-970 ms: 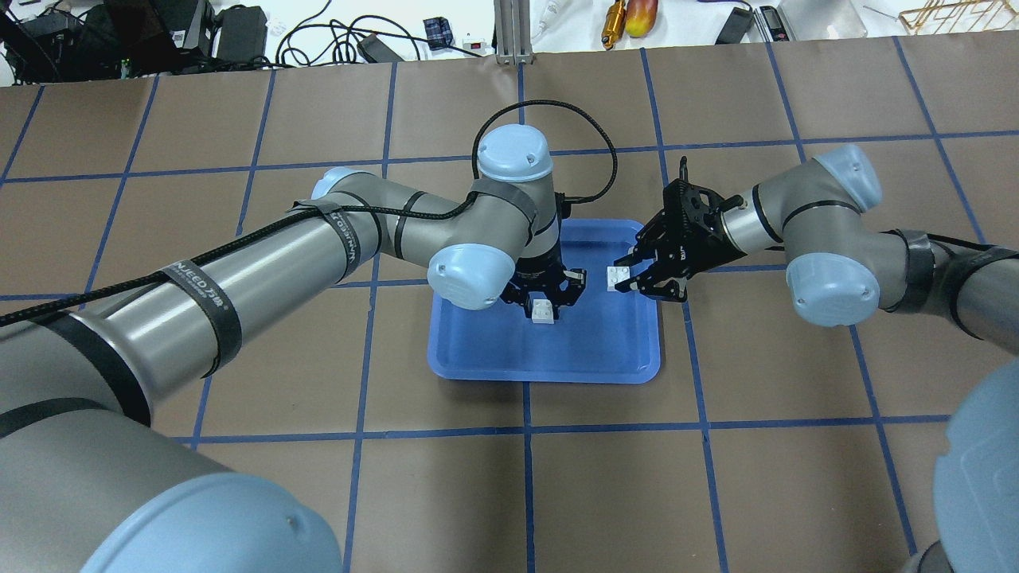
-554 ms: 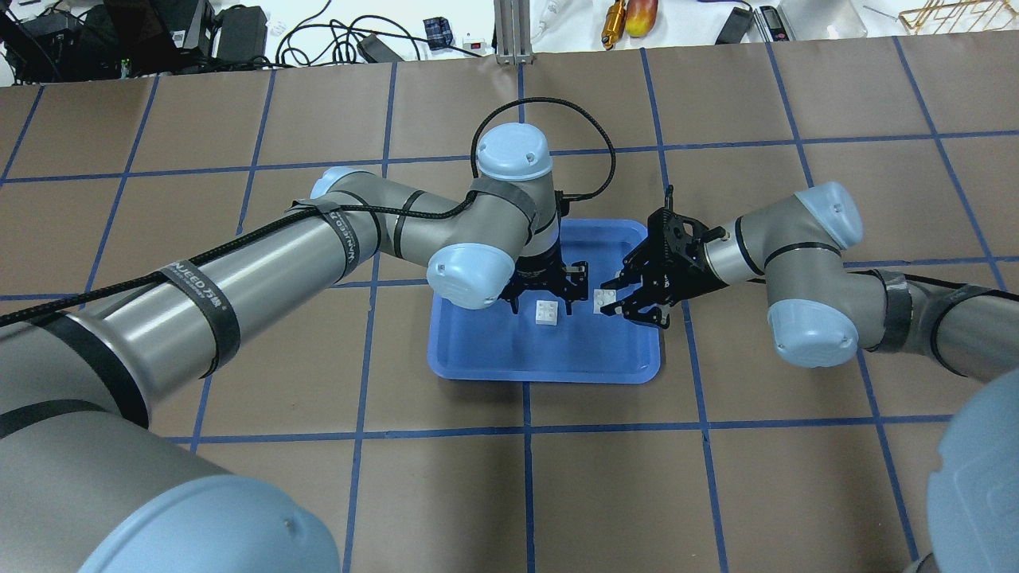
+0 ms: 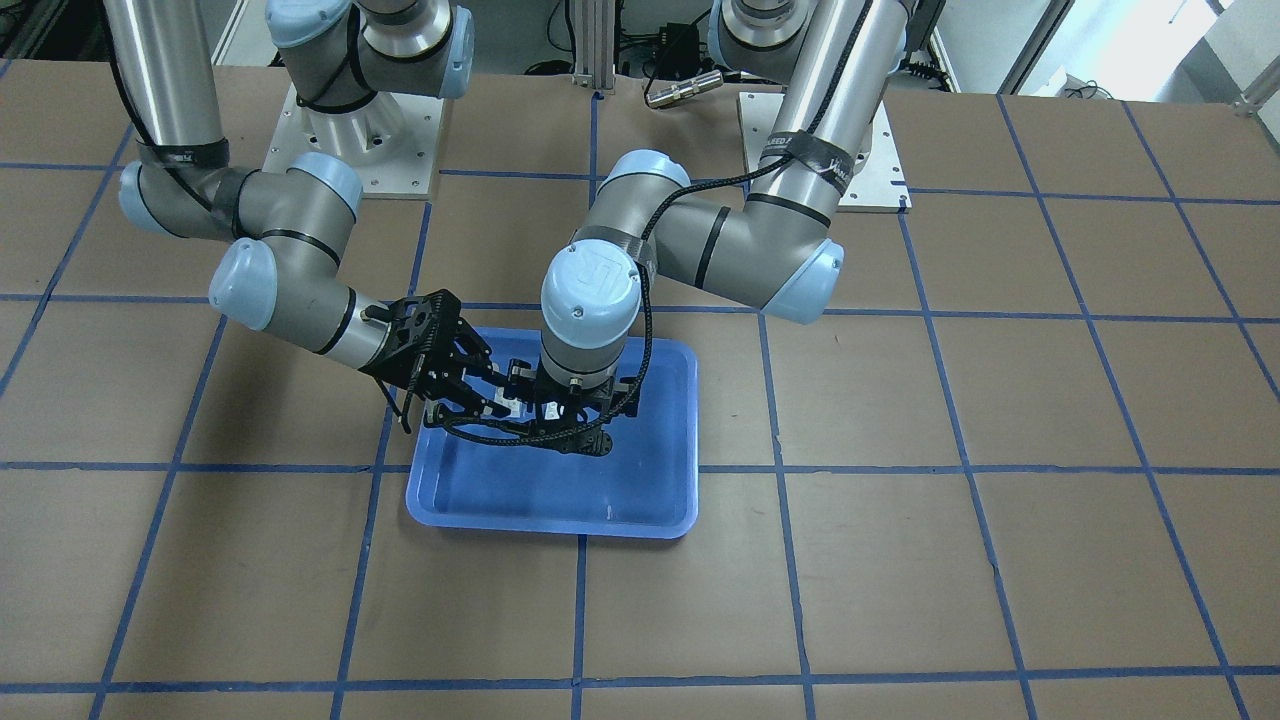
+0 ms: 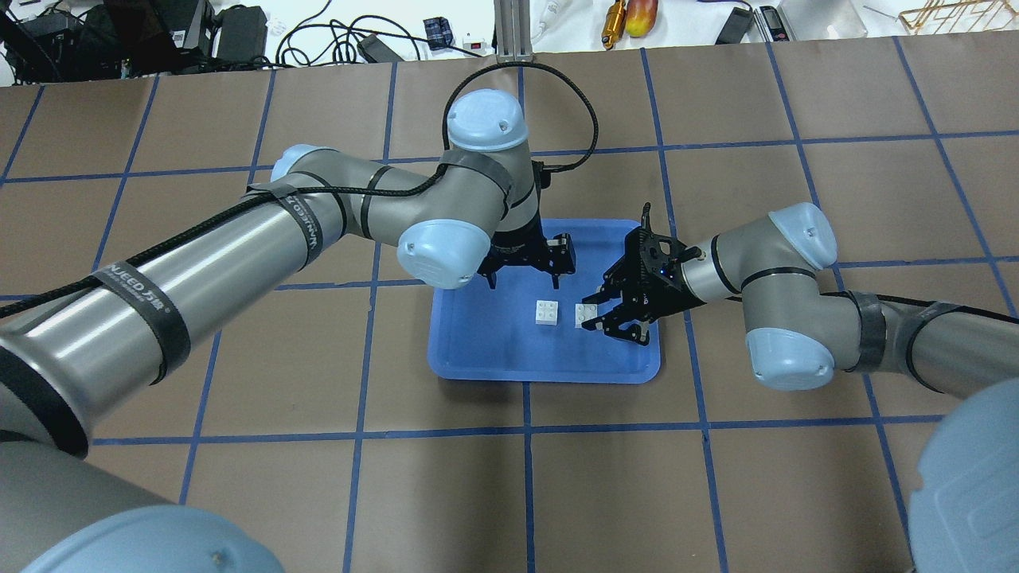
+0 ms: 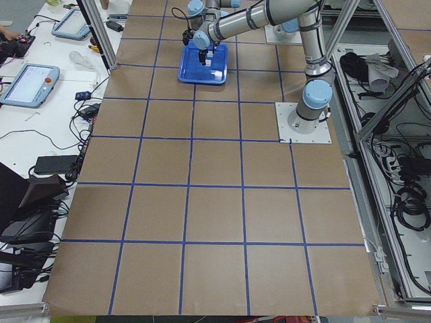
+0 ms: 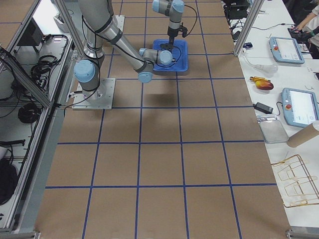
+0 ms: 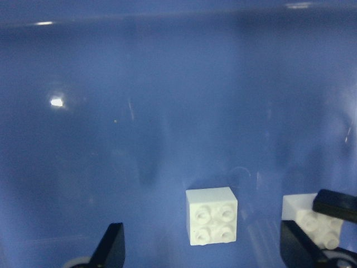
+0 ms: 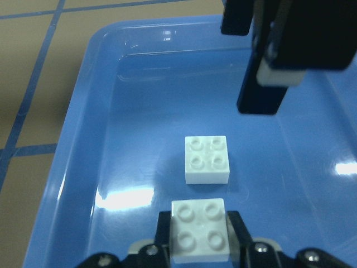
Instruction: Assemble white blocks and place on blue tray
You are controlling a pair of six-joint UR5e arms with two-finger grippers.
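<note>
One white block point(image 4: 546, 312) lies loose, studs up, on the blue tray point(image 4: 493, 350). My left gripper point(image 4: 521, 278) is open and empty, raised above the tray just behind this block. My right gripper point(image 4: 593, 316) is shut on the second white block point(image 4: 587, 314) and holds it low over the tray, beside the loose block with a small gap between them. In the right wrist view the held block point(image 8: 201, 230) is in front of the loose block point(image 8: 207, 159). In the left wrist view the loose block point(image 7: 211, 215) shows between my open fingers point(image 7: 111, 248).
The tray sits mid-table on brown paper with a blue tape grid. Both arms meet over it in the front-facing view point(image 3: 640, 500). Cables, tools and tablets lie beyond the table's far edge point(image 4: 398, 40).
My left gripper let go of its block on the tray, opened, and drew up and back. My right gripper carried its block down toward the loose one.
</note>
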